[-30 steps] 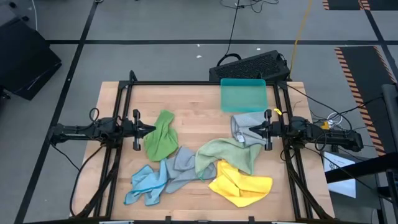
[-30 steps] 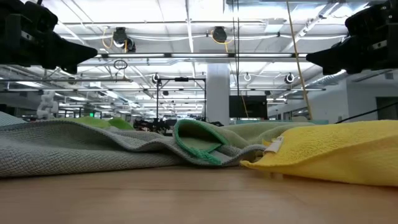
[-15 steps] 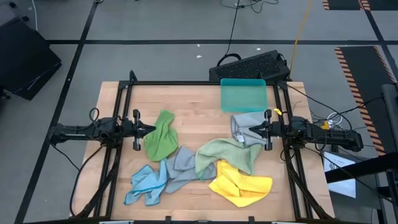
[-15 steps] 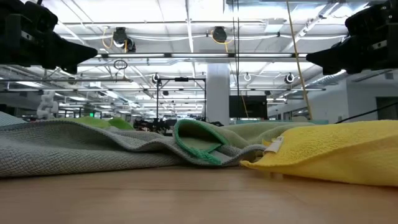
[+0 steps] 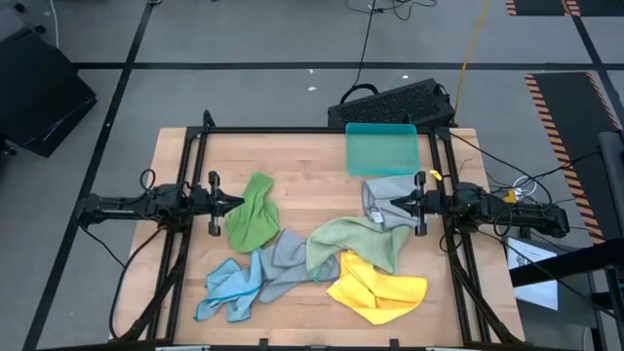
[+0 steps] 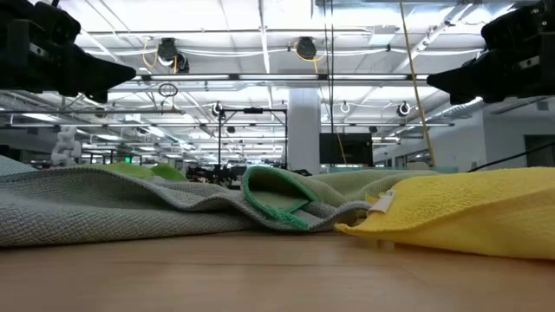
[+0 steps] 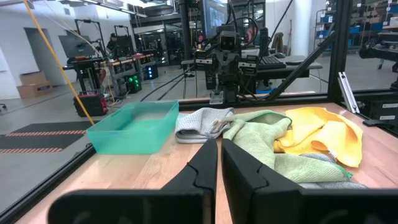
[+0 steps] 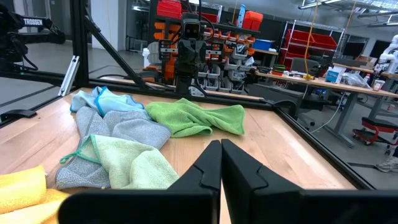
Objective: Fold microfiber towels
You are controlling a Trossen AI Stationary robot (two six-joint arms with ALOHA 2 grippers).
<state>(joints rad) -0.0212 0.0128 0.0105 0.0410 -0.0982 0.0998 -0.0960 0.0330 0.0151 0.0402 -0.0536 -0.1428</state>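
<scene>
From above we see 6 towels crumpled on the table [image 5: 302,156]: bright green towel [image 5: 252,214], light blue towel [image 5: 229,288], two grey towels [image 5: 283,258], pale green towel [image 5: 353,242], yellow towel [image 5: 378,288], with a teal tray [image 5: 382,148] behind. In both wrist views we find the left gripper [image 7: 219,163] and right gripper [image 8: 221,163] narrowed nearly together, holding nothing, above opposite table edges.

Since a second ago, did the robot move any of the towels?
No, nothing visibly changed. The left tool and right tool wait shut at the table's sides, holding nothing. The bright green towel, pale green towel, yellow towel, light blue towel and teal tray lie where they were.
</scene>
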